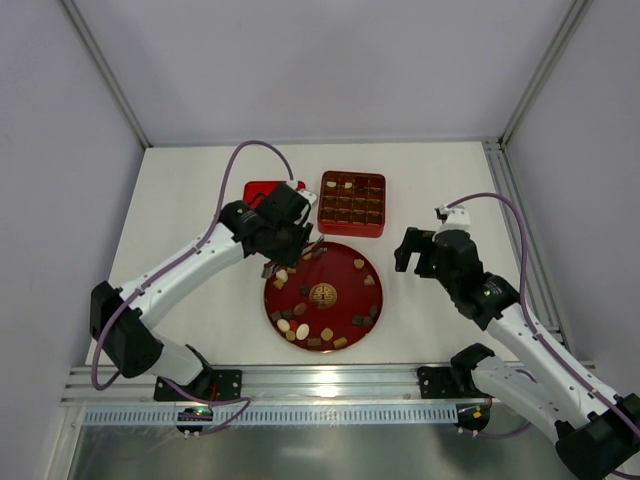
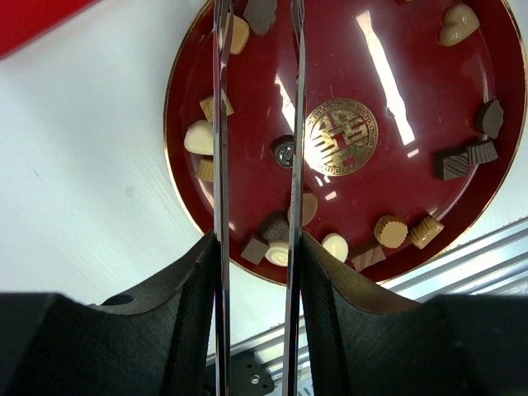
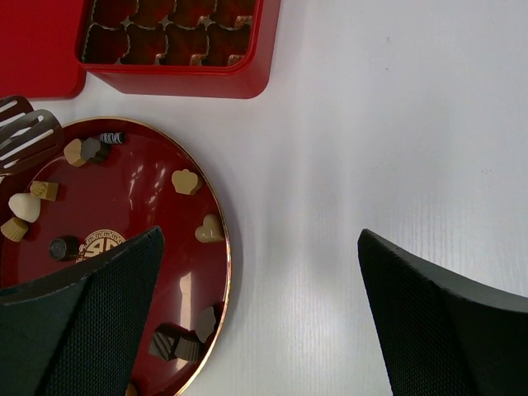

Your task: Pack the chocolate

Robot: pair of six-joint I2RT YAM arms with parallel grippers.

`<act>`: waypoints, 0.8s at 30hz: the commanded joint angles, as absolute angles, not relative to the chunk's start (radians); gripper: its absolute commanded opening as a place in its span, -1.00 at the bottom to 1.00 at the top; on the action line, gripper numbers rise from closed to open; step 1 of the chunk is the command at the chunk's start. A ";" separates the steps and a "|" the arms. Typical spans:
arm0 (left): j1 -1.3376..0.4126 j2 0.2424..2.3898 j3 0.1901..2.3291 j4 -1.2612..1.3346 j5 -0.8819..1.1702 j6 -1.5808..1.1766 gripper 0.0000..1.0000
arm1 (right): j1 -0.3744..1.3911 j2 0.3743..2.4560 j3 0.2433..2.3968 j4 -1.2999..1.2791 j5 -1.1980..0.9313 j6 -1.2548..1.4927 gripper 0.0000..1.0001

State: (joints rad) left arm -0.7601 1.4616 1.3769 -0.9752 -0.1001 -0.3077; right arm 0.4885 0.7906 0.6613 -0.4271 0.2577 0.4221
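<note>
Several chocolate pieces (image 1: 300, 330), dark, tan and cream, lie scattered on the round red plate (image 1: 335, 275) with its gold emblem. My left gripper (image 1: 285, 220) hangs over the plate's far-left rim, shut on metal tongs (image 2: 221, 124). Their two thin blades reach out over the plate (image 2: 396, 190), and a dark chocolate piece (image 2: 260, 10) lies between the tips. The tongs' slotted end (image 3: 25, 132) shows at the plate's edge in the right wrist view. My right gripper (image 1: 415, 250) stands wide open and holds nothing, above the bare table to the right of the plate (image 3: 140, 190).
The square red box (image 1: 352, 203) with grid compartments stands just beyond the plate, and some cells hold light pieces. A flat red lid (image 1: 262, 190) lies to its left. Frame posts and side walls bound the table.
</note>
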 commanded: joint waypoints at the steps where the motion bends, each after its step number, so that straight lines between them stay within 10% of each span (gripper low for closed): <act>1: -0.764 1.480 1.373 -0.905 -0.089 -0.307 -0.17 | 0.483 0.787 0.655 -0.397 0.256 0.430 0.99; 24: -0.764 1.560 1.359 -0.873 -0.080 -0.281 -0.17 | 0.483 0.801 0.646 -0.380 0.262 0.433 0.99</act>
